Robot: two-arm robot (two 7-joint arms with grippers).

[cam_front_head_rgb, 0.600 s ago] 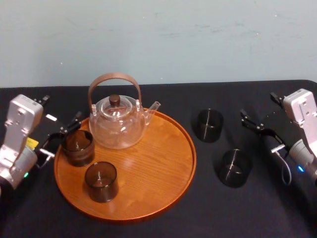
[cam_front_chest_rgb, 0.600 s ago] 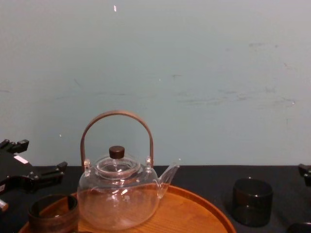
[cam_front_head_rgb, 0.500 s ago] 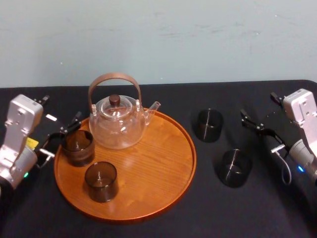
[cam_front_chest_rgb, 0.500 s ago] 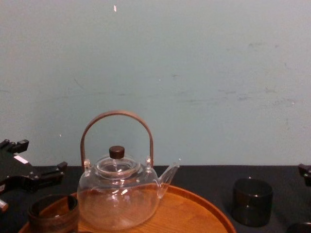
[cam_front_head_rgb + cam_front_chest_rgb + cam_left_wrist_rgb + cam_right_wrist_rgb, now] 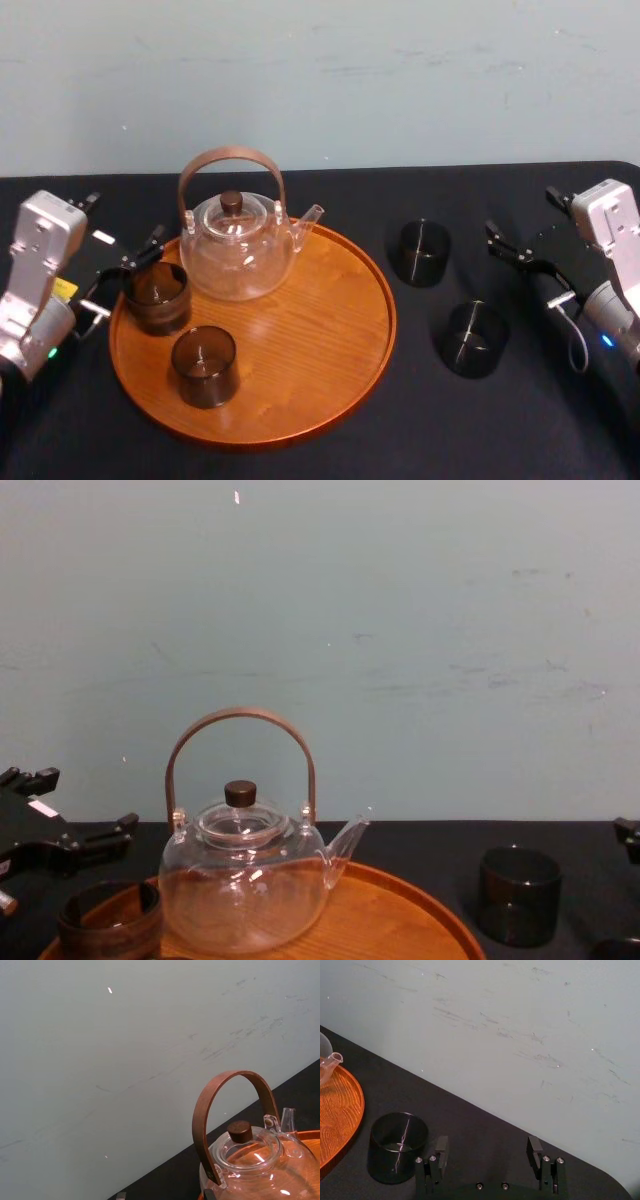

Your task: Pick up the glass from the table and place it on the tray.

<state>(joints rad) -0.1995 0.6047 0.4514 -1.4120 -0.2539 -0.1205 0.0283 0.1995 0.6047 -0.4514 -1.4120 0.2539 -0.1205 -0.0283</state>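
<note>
This looks to me like a robotics lab test station, not a home. My desk (image 5: 420, 425) is draped in plain black cloth and stands against a bare, scuffed, pale blue-green wall (image 5: 400, 90). On it sits a staged tea set, a round wooden tray (image 5: 310, 345) and a glass teapot (image 5: 238, 262).

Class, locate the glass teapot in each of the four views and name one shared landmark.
Head view: teapot on the tray, far left part.
Left wrist view: teapot close up, handle and lid knob against the wall.
Right wrist view: teapot spout beside the tray rim.
Chest view: teapot left of centre, low.
Shared landmark: the tray.
</note>
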